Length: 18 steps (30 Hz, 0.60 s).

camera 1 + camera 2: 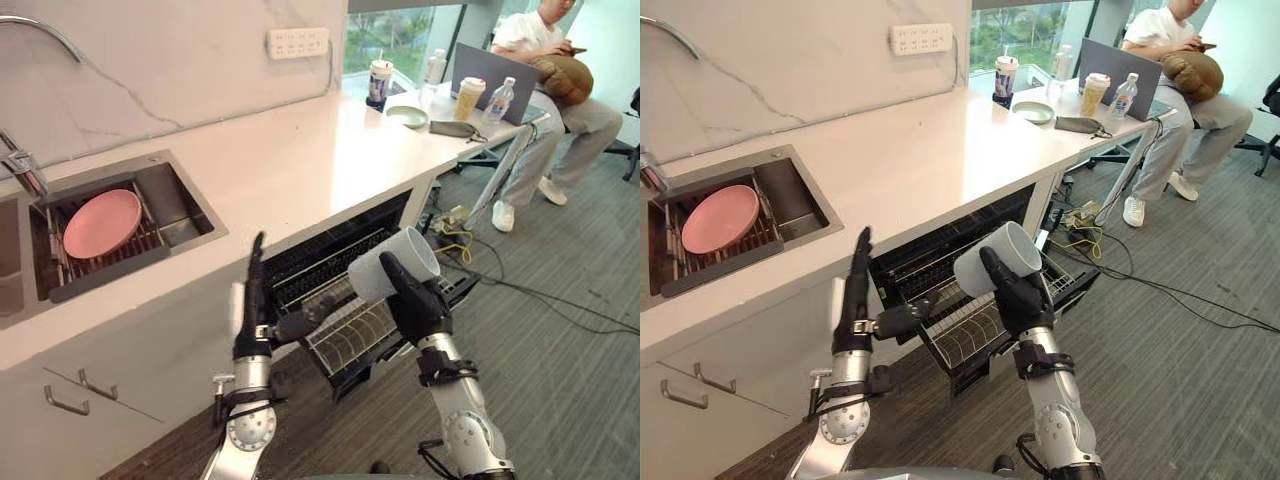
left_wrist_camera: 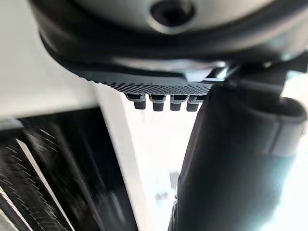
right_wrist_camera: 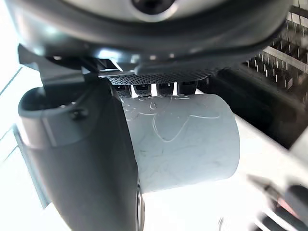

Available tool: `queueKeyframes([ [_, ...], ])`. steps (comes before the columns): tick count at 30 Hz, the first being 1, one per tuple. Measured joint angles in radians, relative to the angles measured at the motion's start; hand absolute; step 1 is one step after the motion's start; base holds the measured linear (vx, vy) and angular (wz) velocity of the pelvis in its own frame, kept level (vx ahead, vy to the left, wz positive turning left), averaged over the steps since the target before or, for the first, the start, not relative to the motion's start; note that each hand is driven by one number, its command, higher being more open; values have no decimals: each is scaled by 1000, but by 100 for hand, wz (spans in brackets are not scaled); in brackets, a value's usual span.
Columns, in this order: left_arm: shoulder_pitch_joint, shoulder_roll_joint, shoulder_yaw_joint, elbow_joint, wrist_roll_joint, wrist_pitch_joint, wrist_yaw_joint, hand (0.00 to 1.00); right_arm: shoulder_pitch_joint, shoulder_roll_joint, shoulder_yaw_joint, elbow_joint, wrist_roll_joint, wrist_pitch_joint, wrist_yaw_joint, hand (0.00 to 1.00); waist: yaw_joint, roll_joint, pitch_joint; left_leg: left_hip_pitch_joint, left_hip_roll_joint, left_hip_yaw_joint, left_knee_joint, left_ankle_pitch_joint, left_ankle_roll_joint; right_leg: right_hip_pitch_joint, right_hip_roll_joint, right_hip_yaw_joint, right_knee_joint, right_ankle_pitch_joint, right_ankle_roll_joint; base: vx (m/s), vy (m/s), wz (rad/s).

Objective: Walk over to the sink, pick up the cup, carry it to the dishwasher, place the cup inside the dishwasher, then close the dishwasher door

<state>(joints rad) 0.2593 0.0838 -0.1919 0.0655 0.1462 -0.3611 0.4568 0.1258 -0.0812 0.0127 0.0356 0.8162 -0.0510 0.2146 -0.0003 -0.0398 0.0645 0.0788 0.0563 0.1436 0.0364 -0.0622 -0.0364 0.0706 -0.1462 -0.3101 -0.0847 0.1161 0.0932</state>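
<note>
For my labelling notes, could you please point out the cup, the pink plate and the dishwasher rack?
cup (image 1: 368,275): left eye view, on its white side wall.
pink plate (image 1: 100,222): left eye view, on its centre.
dishwasher rack (image 1: 350,338): left eye view, on its wire floor.

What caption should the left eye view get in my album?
Right hand holds the cup at the open dishwasher; left hand open.

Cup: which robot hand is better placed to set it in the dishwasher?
Right. The right robot hand grips the cup above the pulled-out rack; the left robot hand is open and empty.
</note>
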Motion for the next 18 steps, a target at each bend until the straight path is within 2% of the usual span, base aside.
queueKeyframes([
  [5,76,-3,114,120,-91,49,-40,100,-24,-72,-46,74,-127,2,-18,0,20,-5,7,-9,-4,-27,-2,7,1,9,-5,-27,0,-1,0,-62,-7,19],
  [8,119,33,147,219,-91,72,-66,100,-75,-124,-42,163,-273,2,-26,0,44,-16,33,-11,-6,-56,-22,32,-2,11,-6,-58,0,-1,0,-60,-17,27],
  [12,140,31,179,298,-109,88,-72,100,-165,-153,-41,305,-329,17,-55,0,85,-16,60,-25,-8,-90,-27,48,-2,14,-7,-91,0,-1,0,-60,-20,29],
  [18,151,23,225,328,-110,92,-89,100,-309,-178,-28,483,-357,59,-153,0,146,-28,108,-98,-19,-173,-10,70,-4,-2,-13,-171,0,-1,1,-42,-4,42],
])
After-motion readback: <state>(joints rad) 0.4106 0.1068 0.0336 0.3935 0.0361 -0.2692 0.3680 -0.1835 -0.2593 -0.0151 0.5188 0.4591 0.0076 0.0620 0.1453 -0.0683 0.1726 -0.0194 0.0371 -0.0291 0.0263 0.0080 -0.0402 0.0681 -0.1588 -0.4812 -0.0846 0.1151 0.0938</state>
